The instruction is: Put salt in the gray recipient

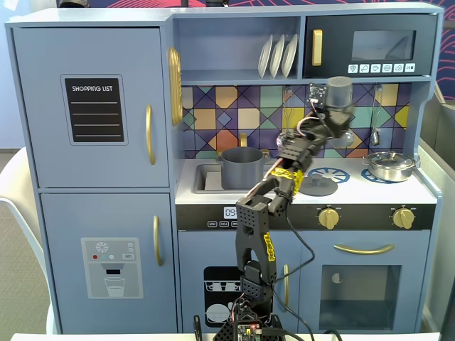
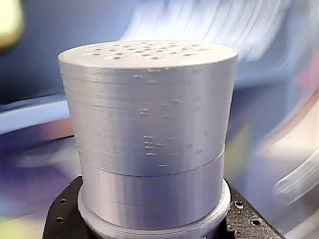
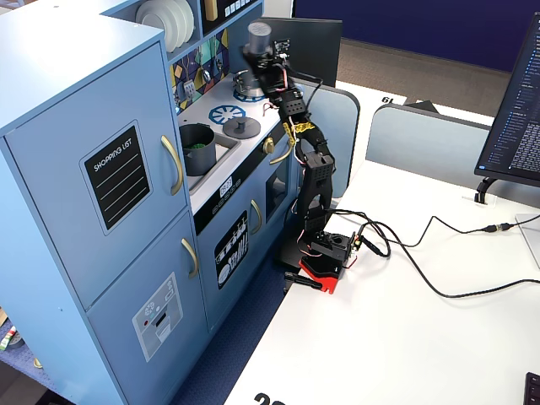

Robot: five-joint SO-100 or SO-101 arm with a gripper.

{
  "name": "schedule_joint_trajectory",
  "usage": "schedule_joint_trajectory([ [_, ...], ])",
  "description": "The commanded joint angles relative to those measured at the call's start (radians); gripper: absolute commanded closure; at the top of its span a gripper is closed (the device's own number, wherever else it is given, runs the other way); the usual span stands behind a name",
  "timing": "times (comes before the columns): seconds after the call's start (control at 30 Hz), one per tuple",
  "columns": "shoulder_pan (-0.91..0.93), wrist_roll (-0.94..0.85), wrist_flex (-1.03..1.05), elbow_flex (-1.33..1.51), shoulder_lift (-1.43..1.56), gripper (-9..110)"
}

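Note:
The salt (image 1: pixel 340 91) is a gray cylinder with a perforated top. My gripper (image 1: pixel 337 114) is shut on its lower part and holds it upright, high above the stove top, in front of the tiled back wall. In the wrist view the salt (image 2: pixel 149 129) fills the frame, with the black jaws clamped round its base. The gray recipient (image 1: pixel 242 167) stands in the sink, lower and to the left of the salt in this fixed view. It also shows in the other fixed view (image 3: pixel 187 159), with something green inside. There the salt (image 3: pixel 259 35) is held up by the shelf.
A flat gray lid with a knob (image 1: pixel 316 186) lies on the left burner. A shiny steel pan (image 1: pixel 389 165) sits on the right burner. White plates (image 1: pixel 277 55) stand on the shelf above, next to the microwave (image 1: pixel 370 46). The arm's base (image 3: pixel 325 253) stands on the white table.

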Motion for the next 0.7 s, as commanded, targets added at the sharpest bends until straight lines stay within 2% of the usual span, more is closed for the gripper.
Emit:
schedule_joint_trajectory([
  [0.0,0.069,-0.115,-0.104,0.054,0.008,101],
  [0.27,0.078,-0.086,-0.255,0.291,0.011,101],
  [0.67,0.08,0.0,-0.282,0.344,-0.072,101],
])
